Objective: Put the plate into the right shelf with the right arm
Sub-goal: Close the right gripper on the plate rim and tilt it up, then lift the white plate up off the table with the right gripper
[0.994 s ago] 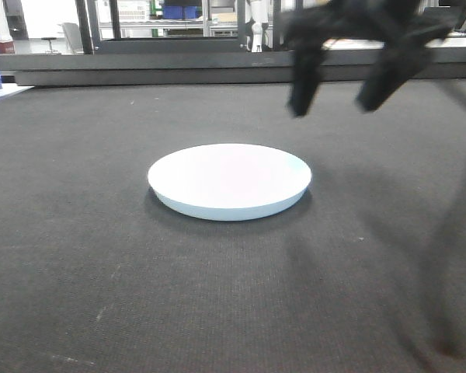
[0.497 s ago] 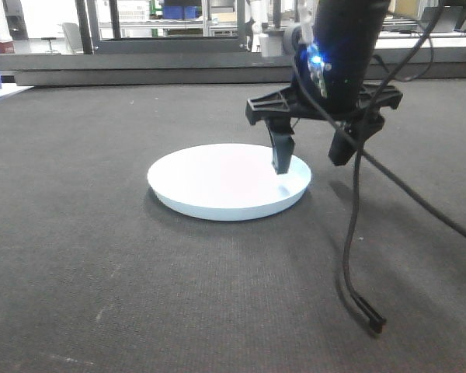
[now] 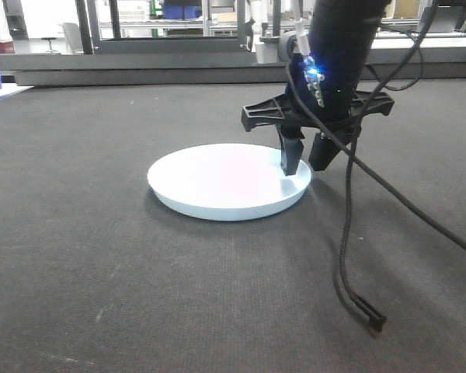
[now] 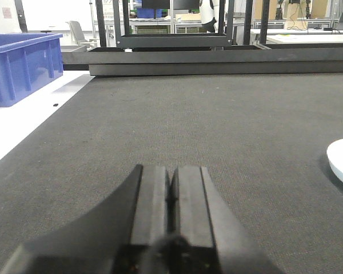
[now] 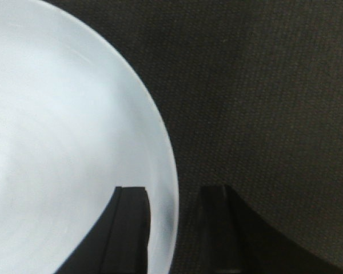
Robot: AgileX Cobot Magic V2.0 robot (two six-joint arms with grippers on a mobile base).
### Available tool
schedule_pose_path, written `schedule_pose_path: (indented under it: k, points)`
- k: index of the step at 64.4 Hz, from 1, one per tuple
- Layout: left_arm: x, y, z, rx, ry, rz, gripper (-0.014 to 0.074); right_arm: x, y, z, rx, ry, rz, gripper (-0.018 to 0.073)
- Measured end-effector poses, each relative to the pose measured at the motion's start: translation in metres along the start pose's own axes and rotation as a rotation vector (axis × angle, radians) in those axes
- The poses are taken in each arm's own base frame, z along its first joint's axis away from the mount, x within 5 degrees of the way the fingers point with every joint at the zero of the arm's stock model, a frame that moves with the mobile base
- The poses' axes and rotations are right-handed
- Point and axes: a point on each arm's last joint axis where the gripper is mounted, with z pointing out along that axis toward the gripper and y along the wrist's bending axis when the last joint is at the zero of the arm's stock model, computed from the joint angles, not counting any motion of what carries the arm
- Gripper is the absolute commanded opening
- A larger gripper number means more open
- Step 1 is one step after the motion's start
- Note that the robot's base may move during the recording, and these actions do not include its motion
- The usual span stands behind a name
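So the plate (image 3: 217, 179) is sitting flat on the dark table (image 3: 101, 256). The right fingers (image 3: 291, 159) are down at its right edge, spread open, one over the plate's inside and the other just outside it, with the rim in the gap between them and not squeezed as far as the wrist view shows. The left fingers (image 4: 154, 194) are pressed together over the table, well apart from the plate, with a blue bin (image 4: 23, 65) way back on the left.
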Motion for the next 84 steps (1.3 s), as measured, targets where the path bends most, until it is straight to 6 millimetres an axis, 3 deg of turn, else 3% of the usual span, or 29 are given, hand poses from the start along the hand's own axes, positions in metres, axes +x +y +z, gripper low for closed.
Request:
schedule_pose_path:
  k: [10,20,36,44,56,66,74,84]
  points:
    - [0.000,0.000,0.000,0.000,0.000,0.000,-0.0047,0.002,0.004,0.005,-0.001,0.011,-0.011,0.0285]
    - [0.000,0.000,0.000,0.000,0.000,0.000,-0.0047,0.002,0.007,0.005,-0.003,0.009,-0.013,0.0037]
    - [0.000,0.000,0.000,0.000,0.000,0.000,-0.0047,0.000,0.008,-0.001,-0.008,-0.003,-0.001,0.0054]
    - [0.000,0.000,0.000,0.000,0.000,0.000,-0.0047,-0.007,0.005,-0.028,-0.022,-0.060,0.010,0.0054]
    - [0.000,0.000,0.000,0.000,0.000,0.000,-0.0047,-0.008,-0.019,-0.095,-0.028,-0.205,0.034,0.0054]
    - [0.000,0.000,0.000,0.000,0.000,0.000,-0.0047,0.022,-0.051,-0.136,-0.008,-0.302,0.053,0.0054]
    - [0.000,0.000,0.000,0.000,0.000,0.000,-0.0047,0.063,-0.074,-0.166,0.014,-0.393,0.063,0.0054]
    - [0.000,0.000,0.000,0.000,0.000,0.000,-0.0047,0.125,-0.082,-0.194,0.002,-0.546,0.047,0.0054]
